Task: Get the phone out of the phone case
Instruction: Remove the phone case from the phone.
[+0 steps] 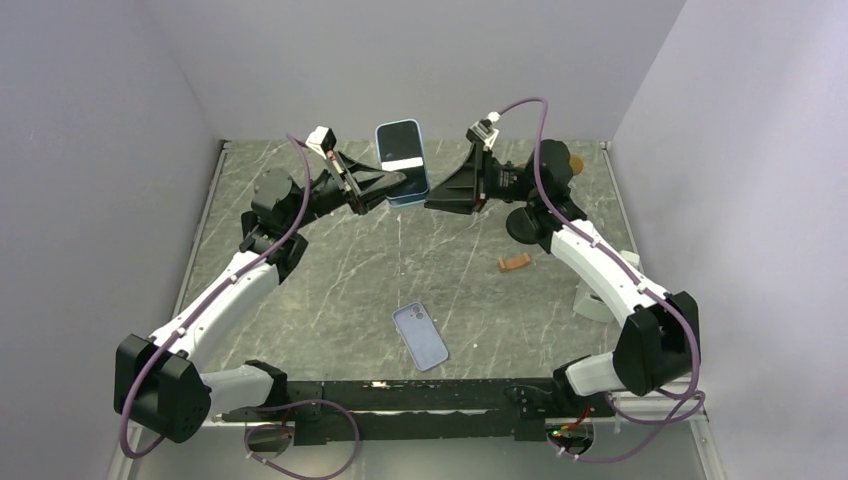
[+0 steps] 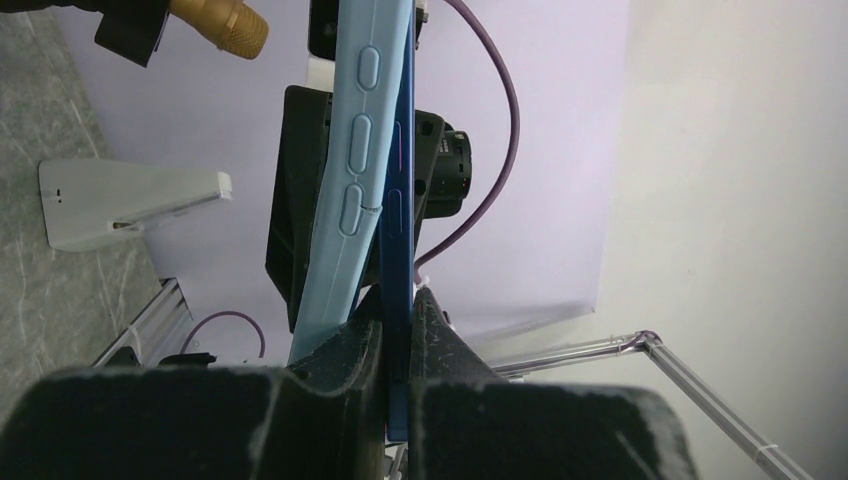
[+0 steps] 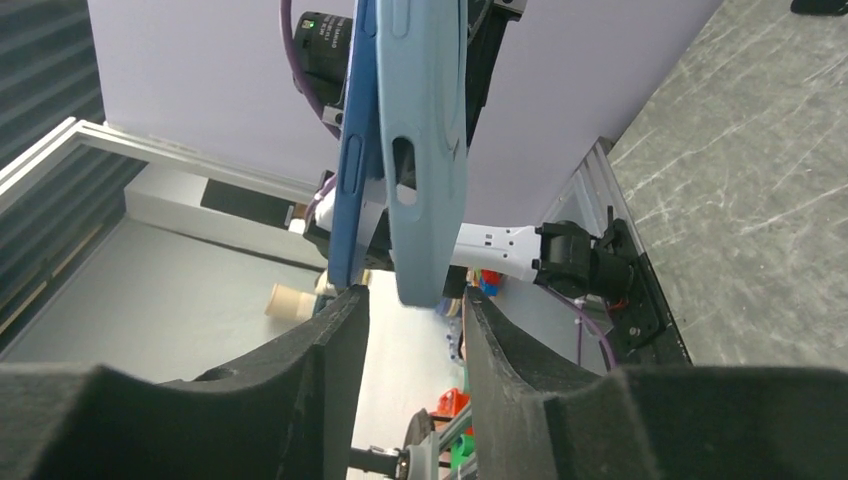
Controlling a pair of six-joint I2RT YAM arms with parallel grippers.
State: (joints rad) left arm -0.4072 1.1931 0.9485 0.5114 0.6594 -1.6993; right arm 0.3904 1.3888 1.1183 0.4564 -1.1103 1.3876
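Observation:
The phone (image 1: 402, 158) is held upright in the air over the back of the table. In the left wrist view its dark blue edge (image 2: 399, 200) is clamped between my left gripper's (image 2: 398, 312) pads. The light blue phone case (image 2: 350, 170) has peeled away from the phone on one side. My left gripper (image 1: 392, 186) is shut on the phone. My right gripper (image 1: 433, 200) stands at the other side. In the right wrist view the case's end (image 3: 425, 160) hangs at the mouth of my open right gripper (image 3: 412, 300), with the phone's edge (image 3: 355, 150) by the left fingertip (image 3: 345, 310).
A lavender phone-shaped item (image 1: 420, 336) lies flat near the table's front. A small brown piece (image 1: 514, 263) lies right of centre. A white stand (image 1: 598, 300) sits at the right, partly behind the right arm. Purple walls close in on three sides.

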